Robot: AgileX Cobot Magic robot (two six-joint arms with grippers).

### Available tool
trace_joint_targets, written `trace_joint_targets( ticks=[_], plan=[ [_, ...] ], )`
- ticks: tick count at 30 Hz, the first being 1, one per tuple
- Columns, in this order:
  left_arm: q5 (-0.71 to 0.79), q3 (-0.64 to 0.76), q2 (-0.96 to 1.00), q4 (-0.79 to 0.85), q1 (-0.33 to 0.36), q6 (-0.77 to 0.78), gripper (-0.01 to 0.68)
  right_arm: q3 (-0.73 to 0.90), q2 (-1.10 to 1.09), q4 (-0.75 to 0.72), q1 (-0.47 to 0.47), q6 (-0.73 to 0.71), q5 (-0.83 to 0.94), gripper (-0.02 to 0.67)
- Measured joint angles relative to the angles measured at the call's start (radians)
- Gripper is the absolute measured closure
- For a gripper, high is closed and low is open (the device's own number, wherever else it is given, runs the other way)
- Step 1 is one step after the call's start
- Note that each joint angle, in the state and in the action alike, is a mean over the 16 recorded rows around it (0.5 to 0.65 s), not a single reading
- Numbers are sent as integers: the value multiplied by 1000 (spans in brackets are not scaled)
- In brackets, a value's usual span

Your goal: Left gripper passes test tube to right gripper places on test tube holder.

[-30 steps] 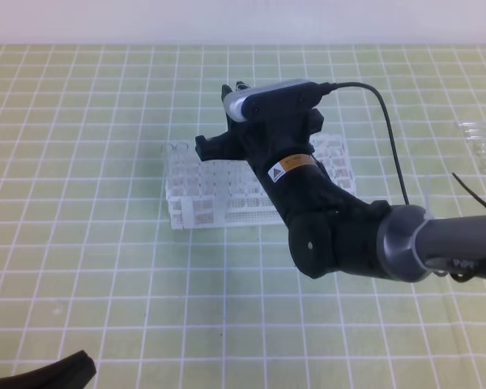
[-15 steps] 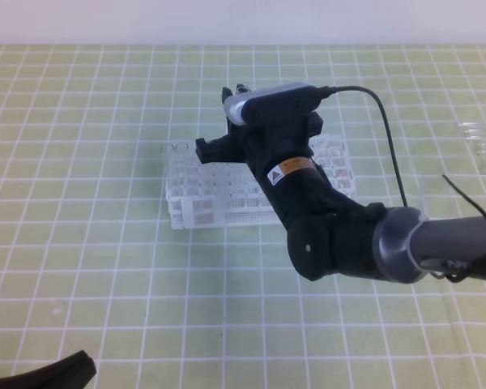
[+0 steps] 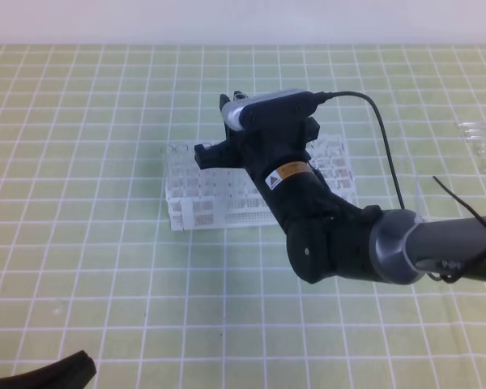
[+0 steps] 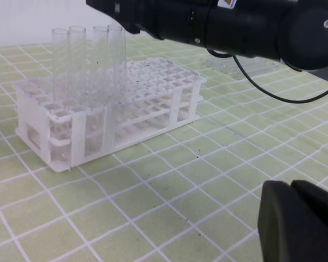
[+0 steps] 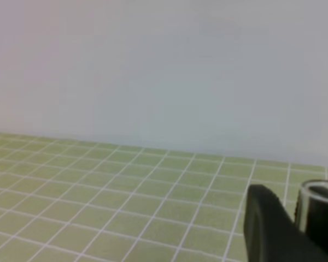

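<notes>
Right gripper [image 3: 231, 101] hangs over the middle of the test tube holder [image 3: 196, 201], its silver-grey module uppermost and its fingertips toward the 12 o'clock edge of the green gridded mat [image 3: 81, 243]. In the right wrist view a clear rim of the test tube [image 5: 318, 191] sits against one black finger [image 5: 268, 224] at 4 o'clock, so the jaws are narrowly parted and clamped on the glass; its long axis seems to run along the fingers, but most of its length is hidden. Four clear tubes [image 4: 87, 65] stand upright, mouths up, in the rack's corner at 10 o'clock in the left wrist view. Left gripper [image 4: 300, 224] sits low at 5 o'clock in that view, jaws closed and holding nothing, well apart from the rack. More clear tubes [image 3: 479, 142] lie at the mat's 3 o'clock edge.
</notes>
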Motion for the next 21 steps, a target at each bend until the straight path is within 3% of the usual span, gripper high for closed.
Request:
trace_joint_targets(
  ticks=[11, 21],
  plan=[
    [-2, 2, 1, 0, 0, 0, 673, 0, 5, -17, 0, 0, 15, 536],
    [-1, 2, 1, -1, 0, 0, 673, 0, 5, -22, 0, 0, 14, 423]
  ],
)
